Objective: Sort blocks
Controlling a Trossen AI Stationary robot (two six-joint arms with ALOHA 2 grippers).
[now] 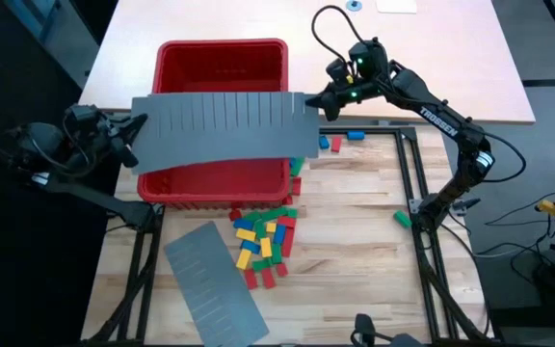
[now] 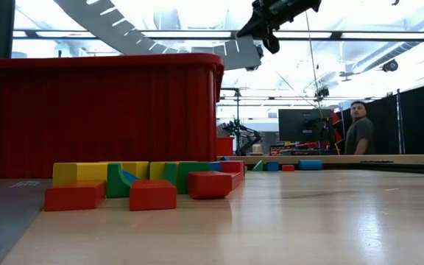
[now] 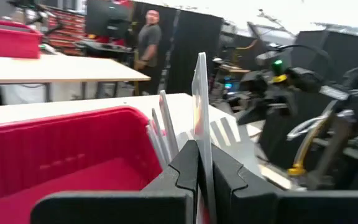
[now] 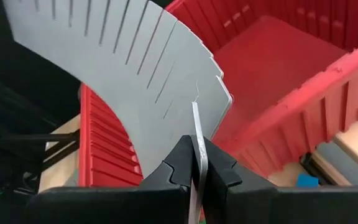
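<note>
— Where are the blocks (image 1: 266, 243) lying?
— Heaped on the counter (image 1: 355, 260) just in front of the red bin (image 1: 222, 66); a few are sitting apart.
— And the hands?
— The left hand (image 1: 139, 125) and right hand (image 1: 316, 102) are each pinching an end of the grey slotted panel (image 1: 220, 130), holding it above the bin.

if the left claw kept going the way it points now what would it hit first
The left claw is shut on the grey panel, pointing across the red bin toward the right claw on the panel's far end. Past the panel itself, it would probably meet that claw; depth is unclear.
</note>
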